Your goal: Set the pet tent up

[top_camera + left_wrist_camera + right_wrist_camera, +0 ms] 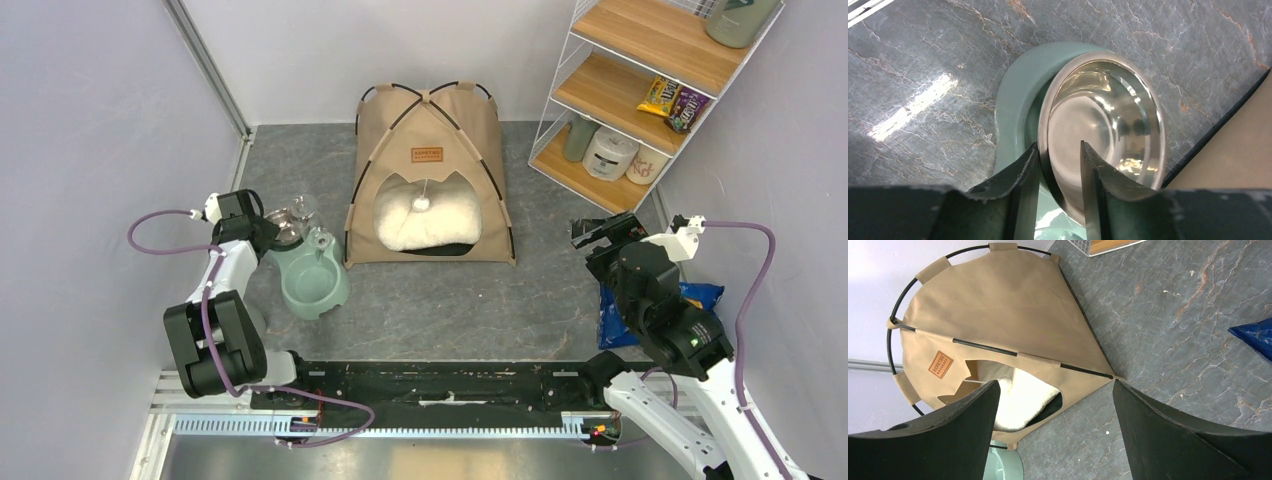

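- Fingers (1020, 180) of the left gripper (1059, 146) stand parted on either side of a steel bowl's (1103, 120) thin rim. We see a gap between them, so they are open, not pinching.
- On the right gripper (1055, 385), the 2 broad, matte black fingers (948, 440) are spread wide with nothing between them.
- We see the steel bowl as round, polished and mirror-bright, sitting askew in a smooth mint-green holder (1015, 95).
- We see a grey tabletop (450, 310) that looks like stone, veined with pale and rusty lines.
- We find the pet tent (430, 130) standing at the far middle of the table, near the back wall, with its arched doorway facing the arms. The green holder sits near its front corner on the left arm's side.
- Its tan woven fabric is stretched over 2 thin black poles (988, 347) that cross at the peak and pass through fabric sleeves. A small brown label patch (427, 154) sits above the doorway.
- We see a fluffy white pillow (425, 215) filling the inside.
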{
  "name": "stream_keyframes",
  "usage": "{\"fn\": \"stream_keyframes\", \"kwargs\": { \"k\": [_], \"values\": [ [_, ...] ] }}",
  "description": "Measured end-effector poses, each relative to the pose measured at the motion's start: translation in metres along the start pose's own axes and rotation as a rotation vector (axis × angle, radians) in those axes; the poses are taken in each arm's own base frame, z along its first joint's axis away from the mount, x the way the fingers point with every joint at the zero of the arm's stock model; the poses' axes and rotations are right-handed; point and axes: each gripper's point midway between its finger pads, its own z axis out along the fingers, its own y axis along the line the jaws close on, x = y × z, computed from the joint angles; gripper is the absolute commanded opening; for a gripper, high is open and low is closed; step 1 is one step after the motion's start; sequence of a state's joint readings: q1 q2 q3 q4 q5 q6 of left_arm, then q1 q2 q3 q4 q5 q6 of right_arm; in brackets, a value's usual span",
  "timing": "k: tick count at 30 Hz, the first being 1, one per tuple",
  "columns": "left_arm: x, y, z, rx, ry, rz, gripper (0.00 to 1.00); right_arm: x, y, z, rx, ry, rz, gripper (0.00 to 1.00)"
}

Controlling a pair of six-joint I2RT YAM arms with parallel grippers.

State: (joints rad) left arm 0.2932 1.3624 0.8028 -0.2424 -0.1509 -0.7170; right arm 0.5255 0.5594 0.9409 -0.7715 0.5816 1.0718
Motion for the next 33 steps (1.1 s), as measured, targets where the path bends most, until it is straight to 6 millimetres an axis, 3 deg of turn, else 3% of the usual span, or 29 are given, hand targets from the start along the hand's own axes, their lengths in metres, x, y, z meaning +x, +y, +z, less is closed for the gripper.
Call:
{"fn": "stream_keyframes", "kwargs": {
  "k": [2, 13, 22, 27, 33],
  "values": [
    [-0.001, -0.001, 0.000, 0.003, -0.004, -0.001, 0.53, 0.000, 0.000, 0.000, 0.000, 0.000, 0.000, 0.90],
    [-0.002, 0.005, -0.001, -0.025, -0.012, 0.001, 0.75, 0.002, -0.001, 0.002, 0.009, 0.005, -0.011, 0.90],
    [-0.027, 0.009, -0.028, -0.056, -0.106, -0.009, 0.77, 0.005, -0.002, 0.006, 0.026, 0.016, -0.066, 0.95],
    [-0.046, -0.001, -0.063, -0.050, -0.115, -0.012, 0.77, 0.001, 0.006, 0.010, 0.056, 0.034, -0.181, 0.97],
    [-0.091, -0.030, -0.150, 0.122, -0.259, 0.026, 0.77, -0.003, 0.006, 0.011, 0.085, 0.064, -0.368, 0.97]
  ]
}}
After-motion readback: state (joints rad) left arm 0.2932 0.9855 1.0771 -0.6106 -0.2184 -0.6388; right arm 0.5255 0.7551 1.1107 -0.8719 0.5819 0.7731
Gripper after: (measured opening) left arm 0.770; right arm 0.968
